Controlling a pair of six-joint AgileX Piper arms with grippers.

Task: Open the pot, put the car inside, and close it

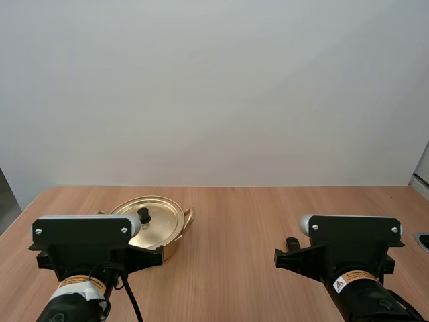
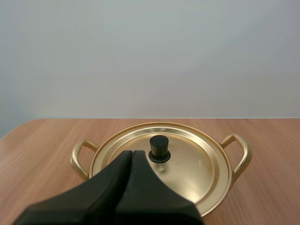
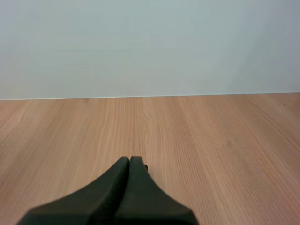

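Wood of a pale brown grain makes up the tabletop [image 1: 268, 215], which runs the full width of the high view. Two black arms reach over its near edge: the left arm [image 1: 87, 245] on the left side and the right arm [image 1: 348, 251] on the right, well apart from each other.

Just ahead of the left arm, on the left half of the tabletop, the gold-coloured metal pot [image 1: 173, 243] stands upright. Its round lid [image 1: 162, 220] sits flat on the rim, so the pot is closed.

The left pincer [image 2: 131, 153] is closed on nothing, its two black fingers lying together as one dark wedge. The tip points at the middle of the lid from the near side; I cannot tell whether it touches the metal. The right pincer [image 3: 129, 159] is closed and empty too, with a small black object mostly hidden behind it, and far from the pot.

A looped handle [image 2: 80, 158] sticks out from each side of the pot. The small black knob [image 2: 159, 148] stands at the lid's centre, just beyond the left pincer's tip.
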